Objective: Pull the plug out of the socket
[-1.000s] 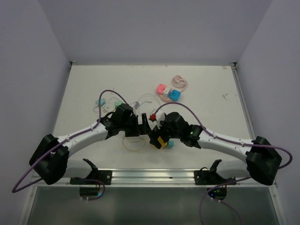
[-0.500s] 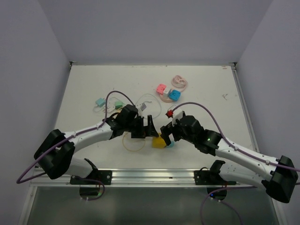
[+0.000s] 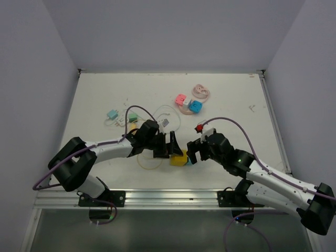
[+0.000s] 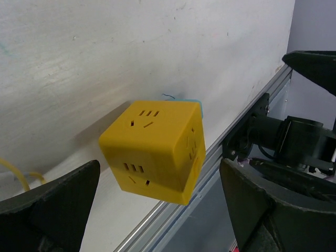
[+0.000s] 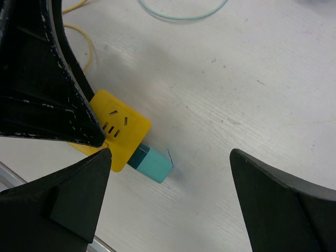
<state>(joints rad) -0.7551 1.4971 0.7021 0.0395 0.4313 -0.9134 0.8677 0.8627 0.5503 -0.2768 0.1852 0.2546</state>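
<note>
A yellow cube socket [image 3: 179, 158] lies on the white table near its front edge. A teal plug [image 3: 190, 160] is stuck in its right side. My left gripper [image 3: 169, 146] is open, just left of and over the socket. In the left wrist view the socket [image 4: 155, 149] sits ahead between the spread fingers, untouched, with a strip of the plug [image 4: 189, 101] behind it. My right gripper [image 3: 196, 150] is open, just right of the plug. In the right wrist view the socket [image 5: 118, 134] and plug [image 5: 152, 163] lie by the left finger, not gripped.
A yellow cable loop [image 3: 148, 160] lies left of the socket. Pink [image 3: 181, 99] and blue [image 3: 196, 106] adapters with a pink cable coil [image 3: 202, 93] sit at the back. Green adapters [image 3: 112, 114] and a white cable [image 3: 165, 113] lie back left. The metal front rail [image 3: 173, 197] is close by.
My right gripper has drawn back off the socket to the right side of the plug. My left gripper has moved right and nearer, up to the socket. The socket has stayed put.
</note>
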